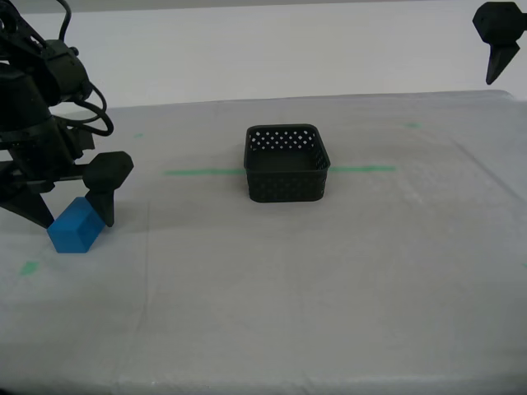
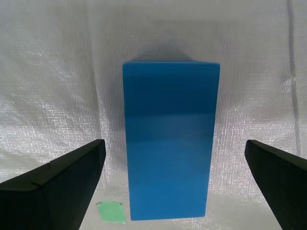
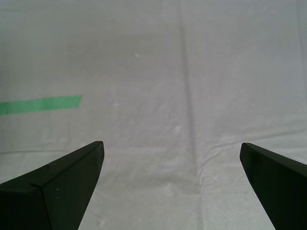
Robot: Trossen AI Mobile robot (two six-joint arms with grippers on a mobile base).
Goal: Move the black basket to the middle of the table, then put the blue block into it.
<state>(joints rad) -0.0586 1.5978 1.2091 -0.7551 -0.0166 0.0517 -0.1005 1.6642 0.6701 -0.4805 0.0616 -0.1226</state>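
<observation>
While my second gripper (image 1: 67, 216) straddles the blue block (image 1: 76, 225) at the exterior view's left edge, fingers apart and not touching it, I judge the block rigid, light, slick-faced; best pinched across its long smooth sides. The perforated black basket (image 1: 286, 163) sits mid-frame on the table (image 1: 272, 296). My first gripper (image 1: 497, 41), upper right, hangs open.

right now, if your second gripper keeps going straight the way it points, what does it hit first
Probably the blue block: it sits centred between the open fingers of my second gripper, directly ahead, with the table cloth beneath it. How far off it is, I cannot judge.
</observation>
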